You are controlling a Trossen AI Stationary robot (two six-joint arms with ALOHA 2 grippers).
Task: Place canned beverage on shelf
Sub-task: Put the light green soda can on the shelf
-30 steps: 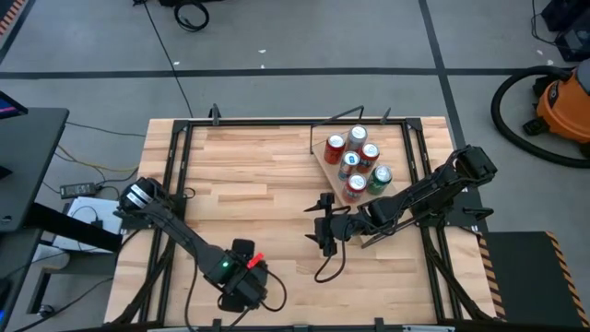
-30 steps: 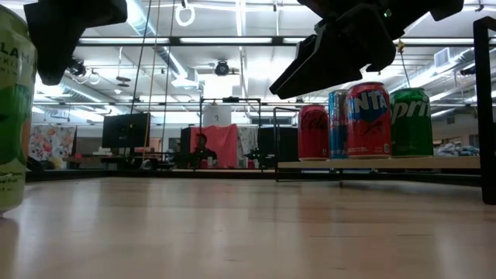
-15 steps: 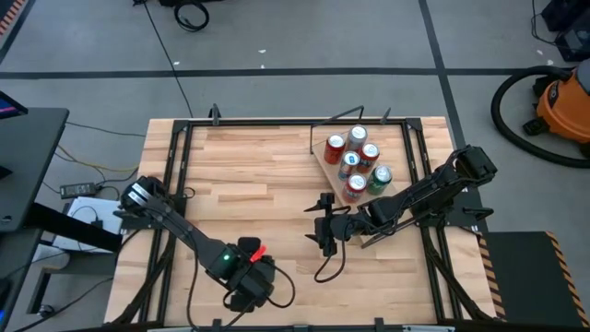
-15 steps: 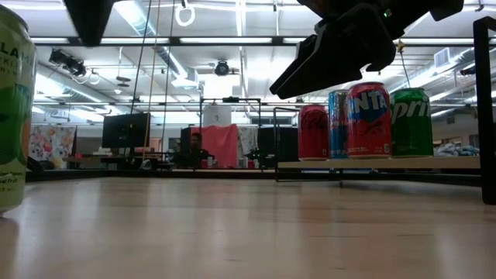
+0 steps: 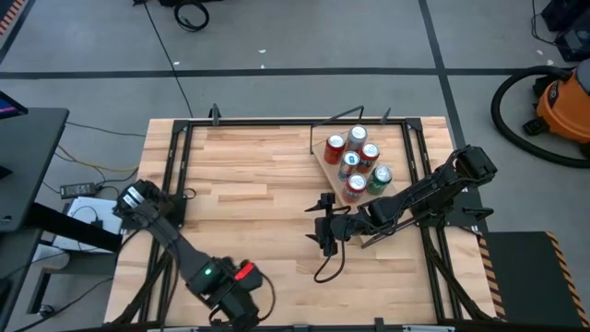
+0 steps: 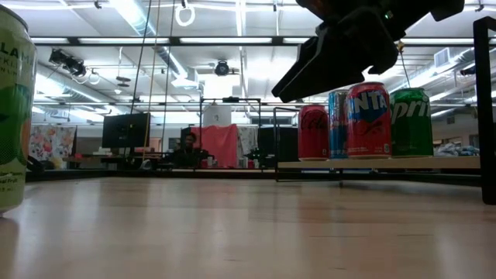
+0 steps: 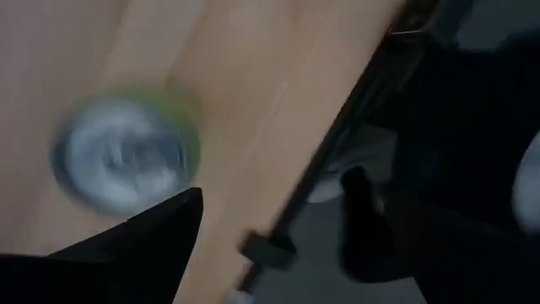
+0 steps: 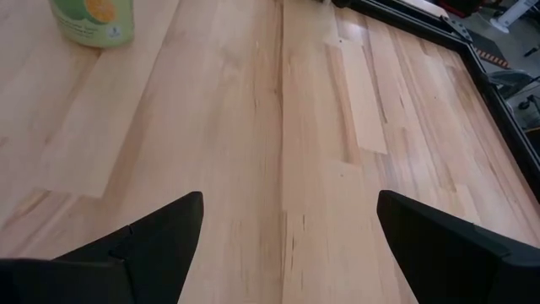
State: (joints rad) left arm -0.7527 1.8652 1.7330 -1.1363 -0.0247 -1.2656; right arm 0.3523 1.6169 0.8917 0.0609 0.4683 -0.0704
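A green canned beverage [image 6: 12, 116] stands upright on its base on the tabletop near the front edge. It also shows in the right wrist view [image 8: 93, 21] and, blurred and from above, in the left wrist view [image 7: 126, 152]. In the high view my left arm hides it. My left gripper [image 5: 235, 302] is open above and beside the can, touching nothing. My right gripper [image 5: 323, 231] is open and empty at mid-table, close to the shelf. The shelf [image 5: 328, 171], a small light-wood board set askew at the back right, carries several cans [image 5: 355, 166].
In the low view the shelf [image 6: 380, 164] shows a red can [image 6: 313, 133], a blue one, a red Fanta can [image 6: 368, 120] and a green Sprite can [image 6: 411, 122]. Black frame rods [image 5: 175, 166] run along the table's edges. Bare wood [image 5: 258, 175] lies between the green can and the shelf.
My left gripper has risen out of the low view and drawn back toward the table's near edge, away from the green can, which stays standing where it was.
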